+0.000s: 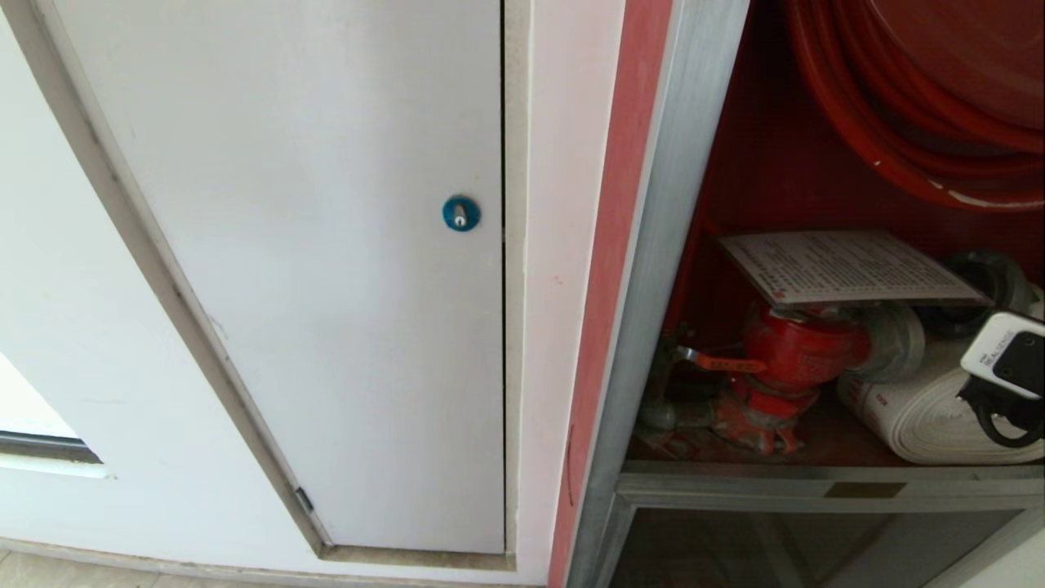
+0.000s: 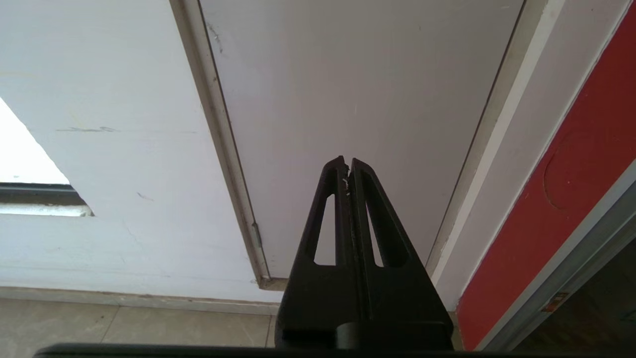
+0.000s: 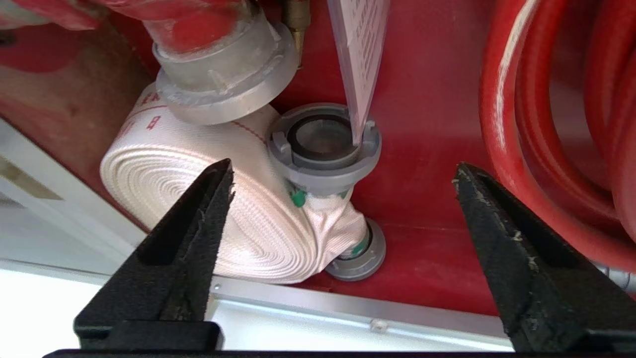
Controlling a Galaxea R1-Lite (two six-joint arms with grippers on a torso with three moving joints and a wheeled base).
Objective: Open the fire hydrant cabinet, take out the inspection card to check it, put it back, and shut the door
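Head view showed the fire hydrant cabinet (image 1: 653,245) with its red interior exposed; the door itself was not in view. The inspection card (image 1: 849,265) lay roughly flat on top of the red valve (image 1: 796,347), its far corner resting on a grey hose coupling (image 3: 323,144), with the rolled white hose (image 1: 931,416) beneath and beside it. The right gripper (image 3: 343,189) sat inside the cabinet opening, jaws spread wide and grasping nothing. From the jaws, the card lay further in, past the coupling, seen edge-on in the right wrist view (image 3: 360,54), with its long axis running away from the gripper. The card appeared to be back in place, so judged from this, closing the door came next. The left gripper (image 2: 348,166), jaws clenched and empty, hung parked before the white panel (image 2: 348,74), so the right arm was the nearer one
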